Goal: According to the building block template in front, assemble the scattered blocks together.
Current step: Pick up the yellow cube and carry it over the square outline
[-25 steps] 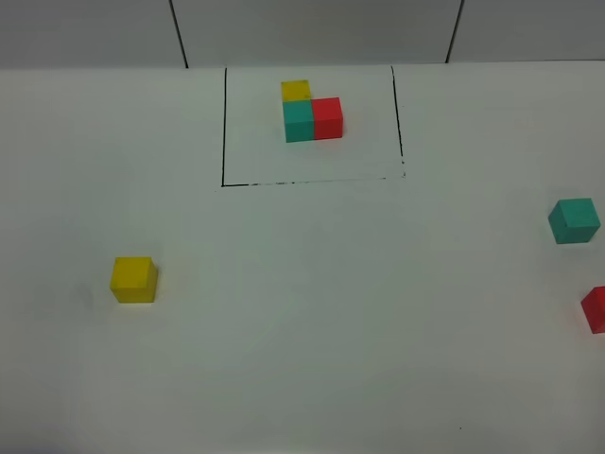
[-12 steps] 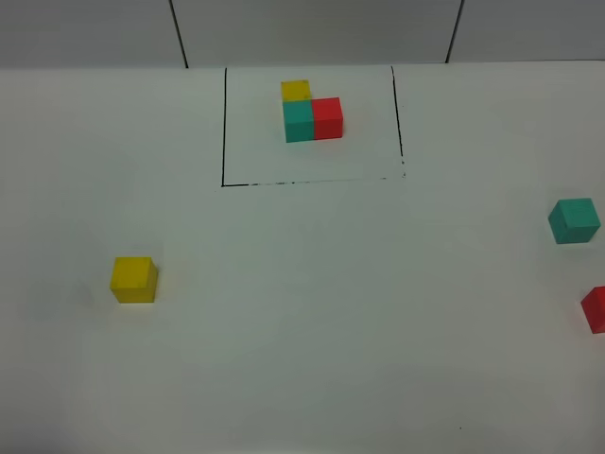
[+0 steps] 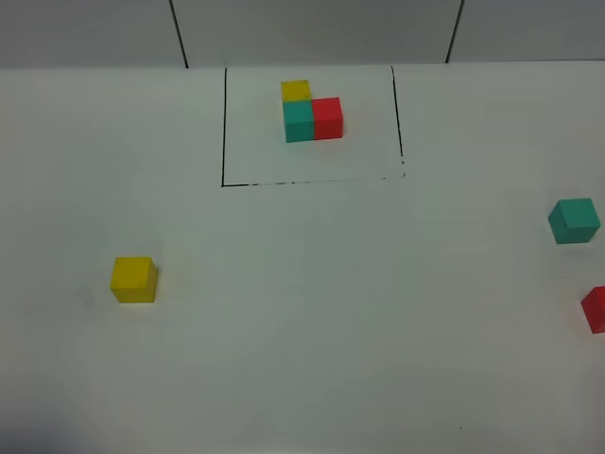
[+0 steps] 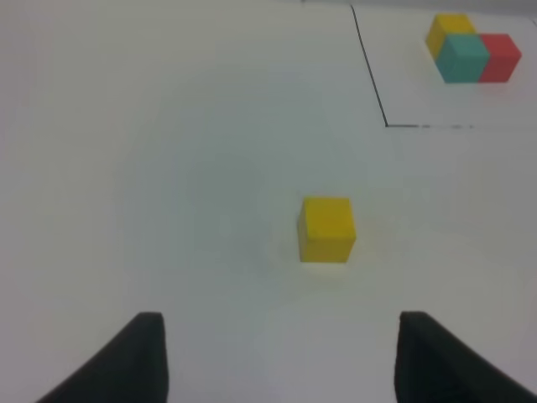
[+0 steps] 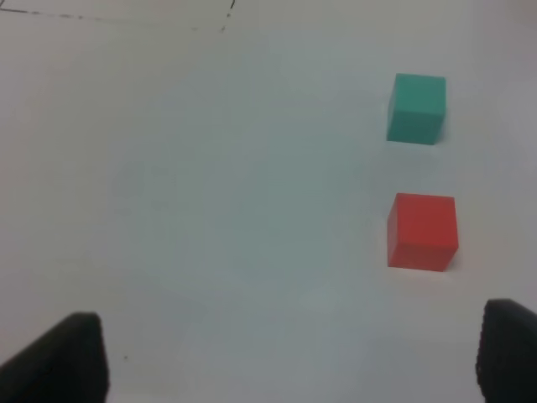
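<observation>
The template [image 3: 311,114] is an L-shaped cluster of yellow, teal-green and red cubes inside a thin black drawn rectangle at the back middle; it also shows in the left wrist view [image 4: 471,52]. The loose yellow cube [image 3: 133,279] lies at the left, and it sits ahead of my open, empty left gripper [image 4: 281,357] in the left wrist view [image 4: 326,228]. The loose teal-green cube [image 3: 574,220] and red cube [image 3: 595,308] lie at the right edge. My right gripper [image 5: 289,357] is open and empty, short of the red cube [image 5: 422,231] and teal-green cube [image 5: 416,108]. Neither gripper shows in the exterior view.
Everything lies on a white tabletop [image 3: 331,312]. A grey panelled wall [image 3: 312,28] stands behind the table's far edge. The drawn black frame line [image 3: 312,182] runs between the template and the loose cubes.
</observation>
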Robot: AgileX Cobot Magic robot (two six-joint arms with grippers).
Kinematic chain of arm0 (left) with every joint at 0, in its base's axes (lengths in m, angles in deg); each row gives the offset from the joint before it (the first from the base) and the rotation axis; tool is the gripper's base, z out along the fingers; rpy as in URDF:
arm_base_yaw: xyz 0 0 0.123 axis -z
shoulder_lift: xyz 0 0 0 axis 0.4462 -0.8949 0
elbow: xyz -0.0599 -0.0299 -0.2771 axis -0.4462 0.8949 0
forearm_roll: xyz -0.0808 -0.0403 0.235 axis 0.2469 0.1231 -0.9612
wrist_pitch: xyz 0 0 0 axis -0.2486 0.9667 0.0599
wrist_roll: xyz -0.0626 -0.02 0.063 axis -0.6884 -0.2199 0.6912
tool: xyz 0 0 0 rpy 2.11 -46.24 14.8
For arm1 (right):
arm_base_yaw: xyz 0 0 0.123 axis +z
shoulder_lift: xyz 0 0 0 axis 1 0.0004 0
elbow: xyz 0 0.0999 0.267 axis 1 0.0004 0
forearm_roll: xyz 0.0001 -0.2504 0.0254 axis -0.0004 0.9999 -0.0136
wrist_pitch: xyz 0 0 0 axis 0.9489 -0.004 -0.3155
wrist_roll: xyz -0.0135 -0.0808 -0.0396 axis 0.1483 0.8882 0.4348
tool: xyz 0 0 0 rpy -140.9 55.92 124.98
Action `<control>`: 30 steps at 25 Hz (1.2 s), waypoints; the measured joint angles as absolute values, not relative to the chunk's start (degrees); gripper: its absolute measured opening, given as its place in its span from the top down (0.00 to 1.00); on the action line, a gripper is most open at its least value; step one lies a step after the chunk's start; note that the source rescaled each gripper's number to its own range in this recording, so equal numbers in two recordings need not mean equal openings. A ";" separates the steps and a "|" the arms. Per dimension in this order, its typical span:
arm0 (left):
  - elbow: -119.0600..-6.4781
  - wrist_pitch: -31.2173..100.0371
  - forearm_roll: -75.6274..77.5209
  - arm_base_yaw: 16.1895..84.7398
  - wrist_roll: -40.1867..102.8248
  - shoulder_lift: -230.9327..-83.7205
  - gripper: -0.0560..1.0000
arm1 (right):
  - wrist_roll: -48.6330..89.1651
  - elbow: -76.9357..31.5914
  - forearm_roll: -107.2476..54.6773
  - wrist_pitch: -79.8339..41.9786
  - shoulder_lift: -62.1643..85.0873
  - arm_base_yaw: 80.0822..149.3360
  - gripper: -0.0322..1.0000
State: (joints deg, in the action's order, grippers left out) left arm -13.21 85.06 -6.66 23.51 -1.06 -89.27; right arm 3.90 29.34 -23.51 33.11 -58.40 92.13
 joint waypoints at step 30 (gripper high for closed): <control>-22.56 75.34 2.15 23.51 7.05 -140.47 0.36 | 3.62 29.34 -23.51 33.11 -58.40 92.13 0.23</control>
